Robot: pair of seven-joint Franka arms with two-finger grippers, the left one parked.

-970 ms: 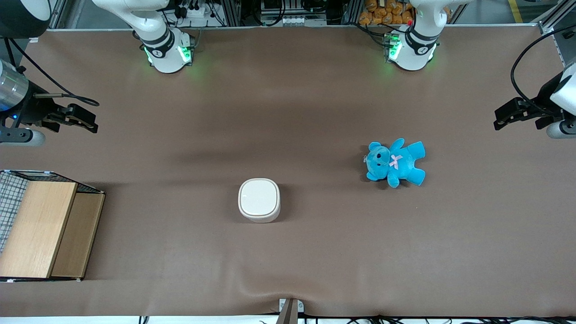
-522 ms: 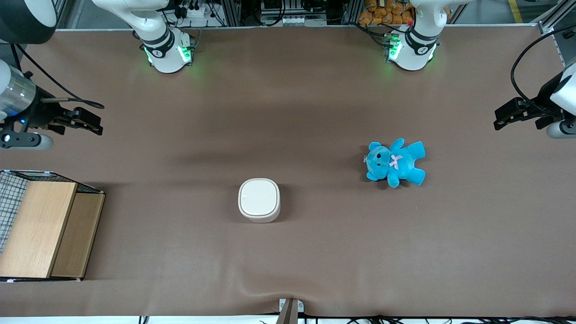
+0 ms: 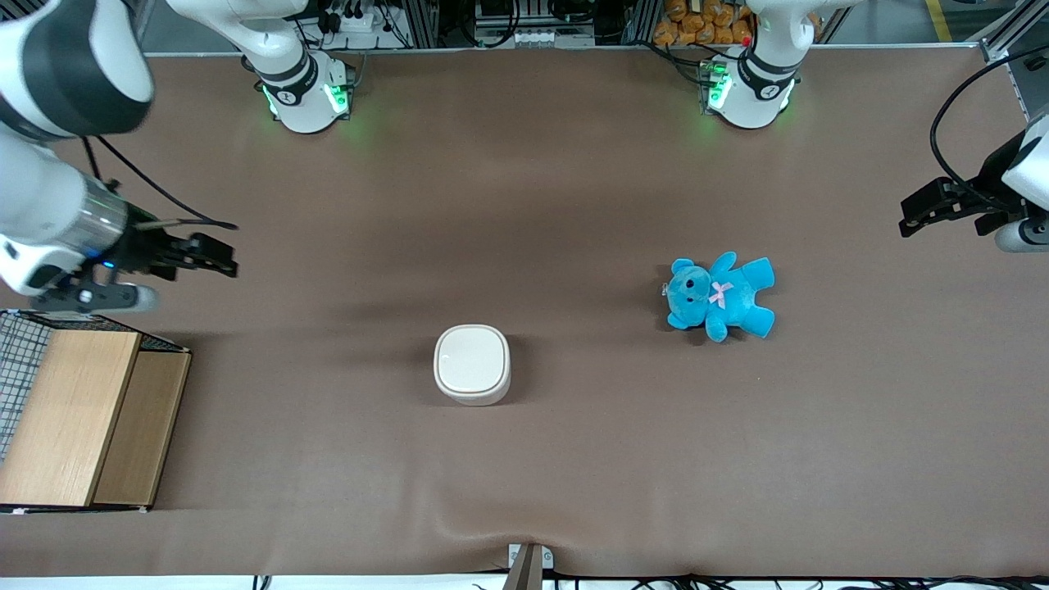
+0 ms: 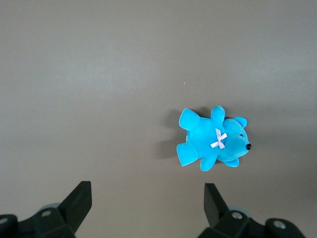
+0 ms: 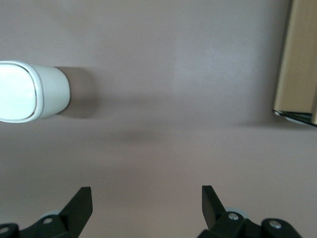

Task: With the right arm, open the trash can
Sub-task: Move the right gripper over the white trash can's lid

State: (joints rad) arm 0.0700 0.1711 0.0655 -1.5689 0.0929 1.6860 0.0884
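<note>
Counter point(image 3: 574, 205), brown and wide, carries everything here. Right arm point(image 3: 49, 188), white with black bands and a silver wrist, reaches in over the working arm's end of the counter, a black cable looping off its wrist. Wooden box point(image 3: 82, 418) with wire mesh on one flank sits at that same end, nearer the front camera than the arm's wrist; taking the trash can as the dial's centre in the front view, the box lies at about nine o'clock and well apart from it. In the right wrist view a corner of the wooden box point(image 5: 302, 64) shows along with bare counter point(image 5: 173, 99). Trash can point(image 3: 472, 364), cream-white with a rounded-square top, stands upright near the middle of the counter, its flat lid down and flush; the right wrist view catches the trash can point(image 5: 29, 91) partly cut by the frame edge, lid likewise closed. Teddy point(image 3: 719, 296), bright blue with a pale pink bow, lies flat at roughly two o'clock from the trash can, toward the parked arm's end; the left wrist view shows the teddy point(image 4: 214, 138) alone on the cloth. Claw point(image 3: 215, 260) hangs above the counter at about ten o'clock from the trash can, well apart from it, touching nothing; the claw point(image 5: 147, 206) has its two black fingers point(image 5: 79, 206) spread wide with nothing between them.
</note>
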